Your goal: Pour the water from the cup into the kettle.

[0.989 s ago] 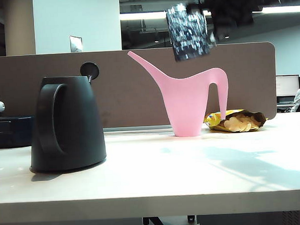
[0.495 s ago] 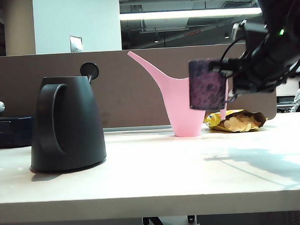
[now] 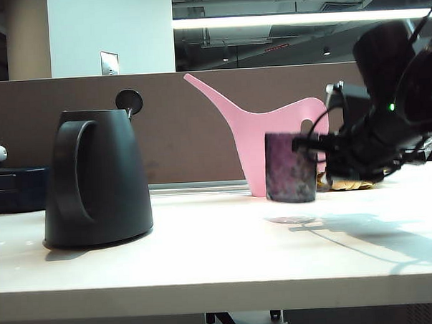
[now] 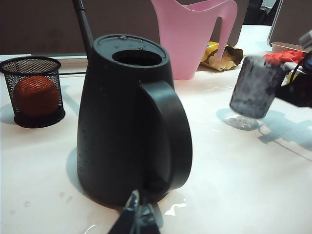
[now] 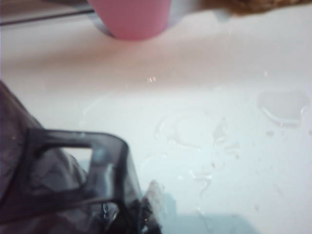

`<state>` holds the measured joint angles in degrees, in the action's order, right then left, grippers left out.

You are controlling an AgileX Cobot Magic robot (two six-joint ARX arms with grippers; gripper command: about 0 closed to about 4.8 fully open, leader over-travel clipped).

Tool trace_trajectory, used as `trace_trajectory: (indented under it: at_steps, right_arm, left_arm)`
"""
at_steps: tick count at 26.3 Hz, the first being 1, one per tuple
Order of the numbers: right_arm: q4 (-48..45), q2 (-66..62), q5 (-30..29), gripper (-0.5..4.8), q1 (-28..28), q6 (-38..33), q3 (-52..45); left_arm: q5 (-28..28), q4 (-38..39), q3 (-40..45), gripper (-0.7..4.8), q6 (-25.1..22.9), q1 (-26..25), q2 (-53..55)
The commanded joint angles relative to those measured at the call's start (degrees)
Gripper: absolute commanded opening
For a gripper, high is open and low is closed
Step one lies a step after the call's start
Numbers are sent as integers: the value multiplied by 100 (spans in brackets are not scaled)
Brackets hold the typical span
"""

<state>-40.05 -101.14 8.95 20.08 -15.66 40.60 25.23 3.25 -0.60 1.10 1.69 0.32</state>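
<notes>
Right gripper (image 3: 323, 146), pinching the handle of the cup (image 3: 291, 166), holds it upright just above the worktop (image 3: 206, 256), right of the kettle (image 3: 96, 178) and before the pink watering can (image 3: 269, 142). Left gripper (image 4: 139, 217): near the kettle, state unclear.

No text reads anywhere; the wall plaque (image 3: 109, 62) seems too small.

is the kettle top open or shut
Open: the kettle shows a bare round top hole, and its round spout head stands raised behind.
</notes>
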Motion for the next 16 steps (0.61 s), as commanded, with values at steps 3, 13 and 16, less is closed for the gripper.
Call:
trace_trajectory:
  at_steps: [3, 13, 16]
  right_arm:
    - [-225, -221, 11, -7, -50, -87, 68]
    - [-168, -249, 315, -7, -63, 240, 72]
    - [-42, -289, 356, -7, -63, 240, 72]
  left_arm:
    - [-13, -76, -13, -5, 0, 0, 4]
    - [-15, -76, -13, -5, 0, 0, 4]
    - [-15, -76, -13, -5, 0, 0, 4]
